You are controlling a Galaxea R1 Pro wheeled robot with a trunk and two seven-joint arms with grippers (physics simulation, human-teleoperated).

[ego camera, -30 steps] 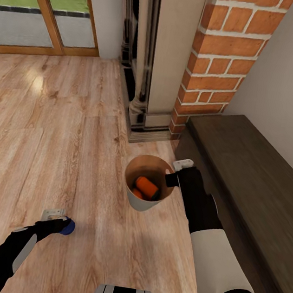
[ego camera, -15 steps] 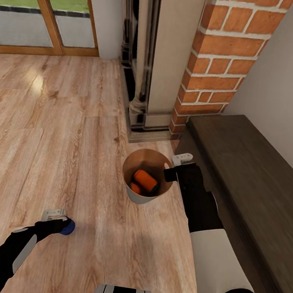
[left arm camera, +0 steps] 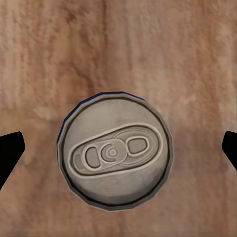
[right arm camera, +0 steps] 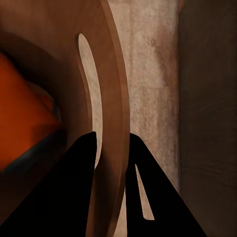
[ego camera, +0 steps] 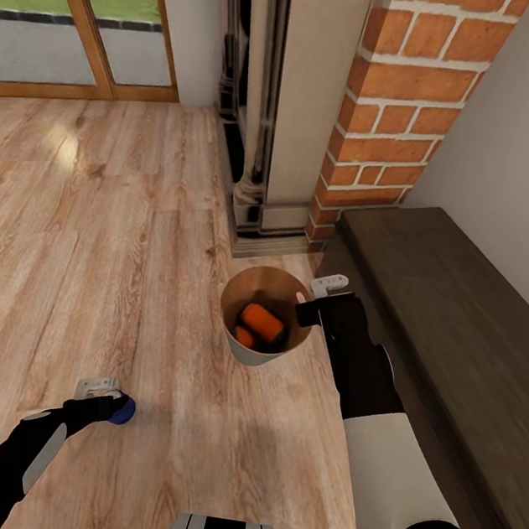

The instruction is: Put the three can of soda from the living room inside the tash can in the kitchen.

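Observation:
The trash can [ego camera: 249, 354], a small tan bucket, hangs tilted just above the wood floor. My right gripper [ego camera: 302, 308] is shut on its near-right rim. Two orange cans of soda [ego camera: 262, 322] lie inside it. The right wrist view shows the rim [right arm camera: 116, 98] pinched between my fingers [right arm camera: 74, 187], with an orange can [right arm camera: 24, 118] inside. A dark blue can of soda [ego camera: 124, 410] sits at the tip of my left gripper [ego camera: 109, 398]. In the left wrist view its pale top [left arm camera: 116, 155] faces the camera, and the fingertips [left arm camera: 11, 148] stand wide apart, clear of its sides.
A brick pillar [ego camera: 406, 108] and a pale column base [ego camera: 259, 213] stand just beyond the trash can. A dark wooden bench [ego camera: 458, 327] runs along the right wall. Glass doors [ego camera: 73, 15] are at the far left, with open wood floor [ego camera: 91, 230] between.
My right gripper has carried the trash can a little away from me, toward the brick pillar. The left arm and the blue can have not moved.

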